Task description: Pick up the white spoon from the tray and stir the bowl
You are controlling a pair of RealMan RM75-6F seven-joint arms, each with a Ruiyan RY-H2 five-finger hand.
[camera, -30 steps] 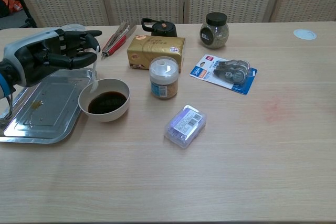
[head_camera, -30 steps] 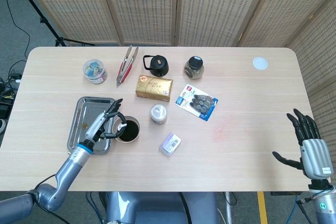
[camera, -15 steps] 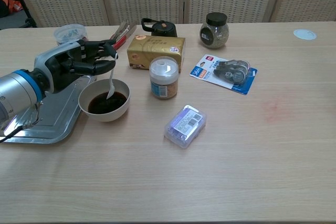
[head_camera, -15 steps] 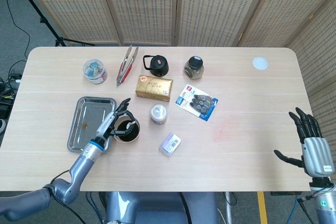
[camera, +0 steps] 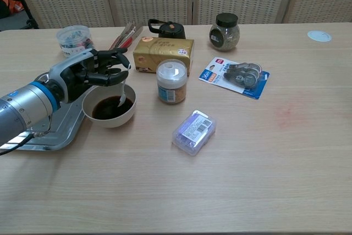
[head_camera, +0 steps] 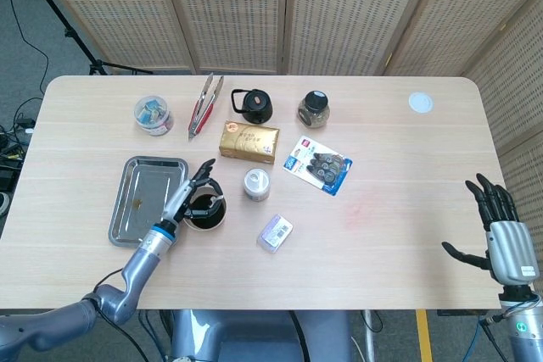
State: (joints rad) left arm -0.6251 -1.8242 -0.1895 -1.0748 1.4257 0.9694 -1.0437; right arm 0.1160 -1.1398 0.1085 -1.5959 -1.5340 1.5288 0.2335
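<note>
The left hand is over the bowl now, having swung across from the tray at the bowl's 9 o'clock in the last second. Its fingers pinch the white spoon, handle up, tip down in the dark liquid on the 3 o'clock side of the bowl. A moment back the spoon hung above the 9 o'clock rim; now it is dipped in, so the pick-up is done and the stir looks to be just starting. From the head view the hand covers the bowl's 9 o'clock edge. The right hand waits at the bench's far 4 o'clock corner, fingers spread wide, holding nothing. The white-capped jar stands close at the bowl's 3 o'clock, a thing to mind.
</note>
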